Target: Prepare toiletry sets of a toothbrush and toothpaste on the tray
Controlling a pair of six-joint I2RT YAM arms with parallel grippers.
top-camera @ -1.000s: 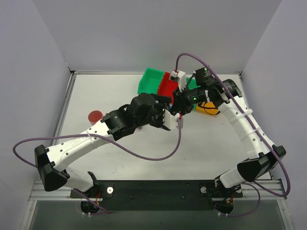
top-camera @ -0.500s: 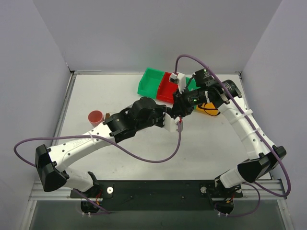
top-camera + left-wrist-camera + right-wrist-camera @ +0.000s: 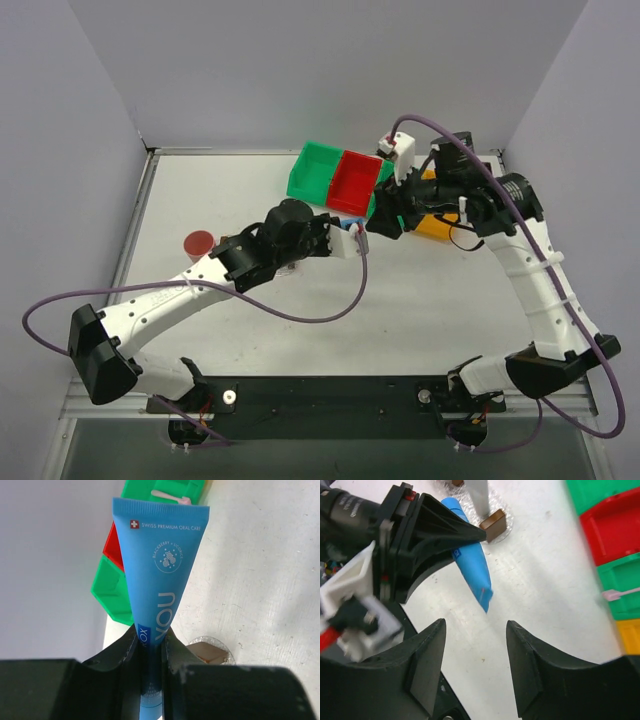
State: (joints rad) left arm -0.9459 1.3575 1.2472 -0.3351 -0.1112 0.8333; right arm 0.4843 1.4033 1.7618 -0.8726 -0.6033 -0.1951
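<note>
The left hand [image 3: 151, 639] is clamped on the cap end of the blue toothpaste tube [image 3: 160, 565], with the flat crimped tail sticking out well past the fingers. Since the grip is narrow and near one end, the tube can probably pivot between the pads, so a slow, steady carry suits it. In the right wrist view the tube hangs just beside the tray [image 3: 493, 525], its cap end nearest the tray's brown block and its tail pointing away from the tray. The right hand [image 3: 476, 630] stands partly open and empty on the far side of that tail from the tray, not touching the tube. It should draw further from the tray first, to give the left wrist room to turn. A pale grey-white tube [image 3: 479, 495], as it seems, already stands at the tray, so the blue one should be placed beside it without nudging it. The sound way is to line the tube's length with the tray's long side, lower it until it rests, and only then open the fingers. The toothbrush [image 3: 620, 594] lies well apart from the tray in a green bin [image 3: 615, 575] across the table [image 3: 545, 580], and I judge it the right hand's next job.
</note>
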